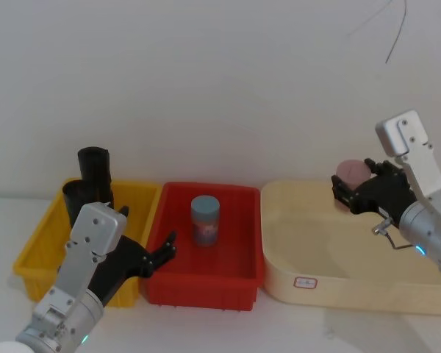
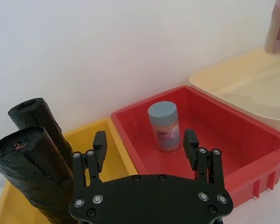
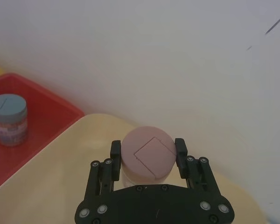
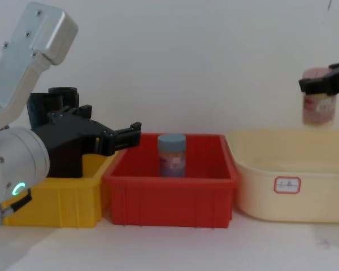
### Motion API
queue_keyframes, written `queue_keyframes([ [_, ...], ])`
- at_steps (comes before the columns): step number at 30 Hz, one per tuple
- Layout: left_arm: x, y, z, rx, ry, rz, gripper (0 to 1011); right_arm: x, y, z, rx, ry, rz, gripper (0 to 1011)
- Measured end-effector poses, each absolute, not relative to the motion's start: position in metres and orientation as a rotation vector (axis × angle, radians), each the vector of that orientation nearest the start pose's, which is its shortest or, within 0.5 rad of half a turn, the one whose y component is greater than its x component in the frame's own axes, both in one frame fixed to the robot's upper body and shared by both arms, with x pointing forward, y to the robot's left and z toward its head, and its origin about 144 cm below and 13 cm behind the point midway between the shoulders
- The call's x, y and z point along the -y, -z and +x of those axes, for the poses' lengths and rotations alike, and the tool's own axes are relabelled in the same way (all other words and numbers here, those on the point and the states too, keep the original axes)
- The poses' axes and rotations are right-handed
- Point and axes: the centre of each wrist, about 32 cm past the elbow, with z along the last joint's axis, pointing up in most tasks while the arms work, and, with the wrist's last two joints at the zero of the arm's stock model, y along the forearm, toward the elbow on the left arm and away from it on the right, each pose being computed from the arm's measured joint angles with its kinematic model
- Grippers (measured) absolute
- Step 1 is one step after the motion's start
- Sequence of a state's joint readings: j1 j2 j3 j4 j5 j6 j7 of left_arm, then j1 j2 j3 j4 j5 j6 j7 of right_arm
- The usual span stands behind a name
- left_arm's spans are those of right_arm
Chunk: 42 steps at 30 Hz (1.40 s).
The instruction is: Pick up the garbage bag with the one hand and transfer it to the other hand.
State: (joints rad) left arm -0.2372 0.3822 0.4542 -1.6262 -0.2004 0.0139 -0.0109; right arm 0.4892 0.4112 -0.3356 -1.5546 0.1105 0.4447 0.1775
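At the far left, in the yellow plastic bin (image 1: pixel 33 265), two crinkly black rolls stand straight up, long side up and down. One is the garbage bag (image 2: pixel 30 177), with a small red mark on top. The other roll (image 2: pixel 35 112) is behind it. The left gripper (image 2: pixel 144 137) is just beside them, jaws open and empty. One round blue-lidded jar (image 1: pixel 205 219) stands in the red bin (image 1: pixel 206 290). The right gripper (image 3: pixel 147 147) jaws squeeze one pink-lidded jar (image 3: pixel 144 163) above the smooth cream tub (image 1: pixel 338 290).

Base of garbage bag (image 2: pixel 25 172) hidden behind left gripper (image 2: pixel 144 140), pink jar (image 2: pixel 279 28) cut off at view's edge, tub label (image 4: pixel 286 184) unreadable
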Motion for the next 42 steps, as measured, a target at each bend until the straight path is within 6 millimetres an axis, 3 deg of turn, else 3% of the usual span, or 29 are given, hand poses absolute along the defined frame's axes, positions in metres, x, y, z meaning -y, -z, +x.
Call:
queue_keyframes([
  [6,-0.198,-1.204,0.492,0.268,-1.124,0.061,1000,0.251,-1.292,0.561,0.199,1.21,-0.381,682],
  [9,-0.198,-1.204,0.492,0.268,-1.124,0.061,1000,0.251,-1.289,0.563,0.182,1.204,-0.383,795],
  [18,-0.198,-1.204,0.492,0.268,-1.124,0.061,1001,0.251,-1.284,0.566,0.159,1.197,-0.385,1001],
  [31,-0.2,-1.211,0.492,0.283,-1.13,0.051,1001,0.251,-1.281,0.568,0.146,1.192,-0.385,1000],
  [42,-0.213,-1.256,0.481,0.341,-1.177,0.012,1001,0.251,-1.28,0.569,0.141,1.191,-0.386,1001],
])
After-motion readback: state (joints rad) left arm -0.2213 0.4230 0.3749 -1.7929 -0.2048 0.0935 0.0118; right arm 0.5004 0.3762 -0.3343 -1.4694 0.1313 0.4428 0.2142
